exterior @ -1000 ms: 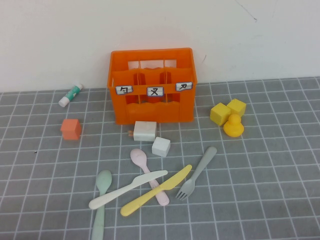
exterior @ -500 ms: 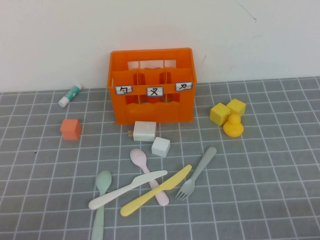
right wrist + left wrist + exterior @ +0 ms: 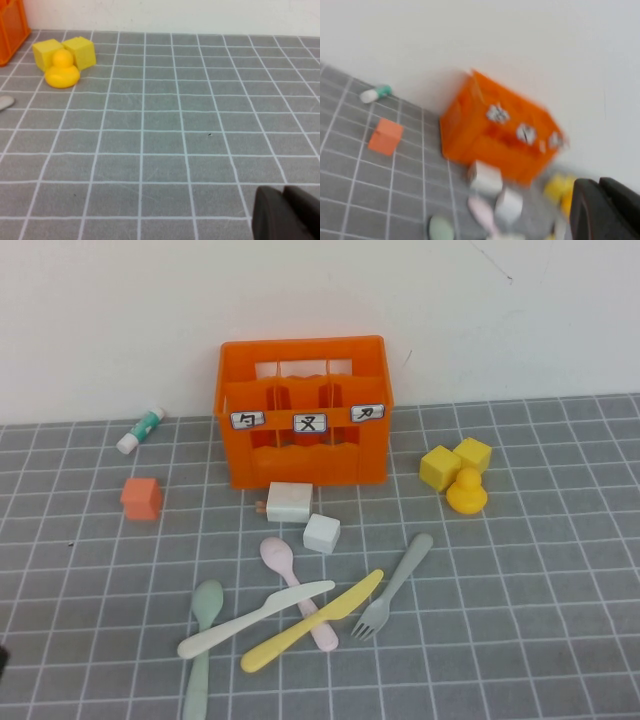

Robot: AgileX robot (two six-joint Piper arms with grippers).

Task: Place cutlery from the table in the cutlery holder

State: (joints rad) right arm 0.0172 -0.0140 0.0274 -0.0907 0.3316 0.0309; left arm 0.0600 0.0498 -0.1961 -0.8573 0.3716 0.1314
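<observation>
1. The cutlery holder (image 3: 305,410) stands at the back of the worktop (image 3: 540,620), against the wall.
2. A tube (image 3: 140,429) lies left of the holder; a cube (image 3: 142,498) sits nearer than the tube.
3. Two blocks (image 3: 288,502) (image 3: 322,533) sit just in front of the holder.
4. Right of the holder, two more cubes (image 3: 455,461) stand side by side with a duck (image 3: 466,491) in front of them.
5. Nearer still lie, left to right, a spoon (image 3: 203,635), a knife (image 3: 255,619), a second spoon (image 3: 280,560), a second knife (image 3: 312,621) and a fork (image 3: 392,586).
6. Both knives cross over the second spoon.
</observation>
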